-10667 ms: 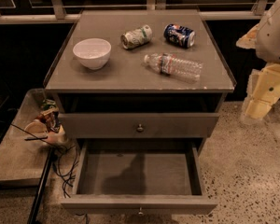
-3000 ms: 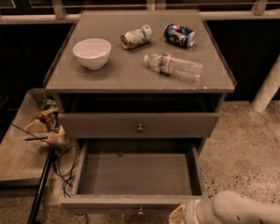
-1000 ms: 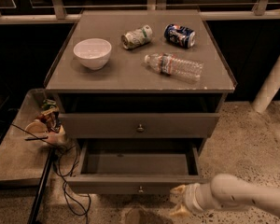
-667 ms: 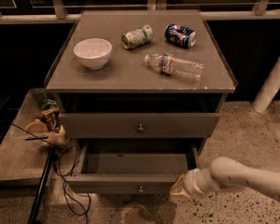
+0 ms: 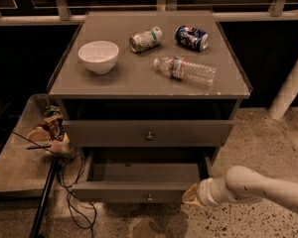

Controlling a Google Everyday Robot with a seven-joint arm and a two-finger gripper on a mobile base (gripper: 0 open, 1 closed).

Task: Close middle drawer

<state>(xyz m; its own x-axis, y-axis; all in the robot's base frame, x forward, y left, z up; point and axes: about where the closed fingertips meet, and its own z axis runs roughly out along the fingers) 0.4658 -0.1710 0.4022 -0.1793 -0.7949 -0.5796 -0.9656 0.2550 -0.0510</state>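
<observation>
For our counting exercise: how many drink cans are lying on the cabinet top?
2. A green-white can lies beside a blue can, both at the back of the cabinet top. None looks hidden. The gripper is at the middle drawer front's right end.

No legible text — claw (image 5: pixel 189 196) at middle drawer (image 5: pixel 124 192)

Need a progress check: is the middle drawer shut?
Partly open: middle drawer juts out, interior showing; tool at its front's right end.
</observation>
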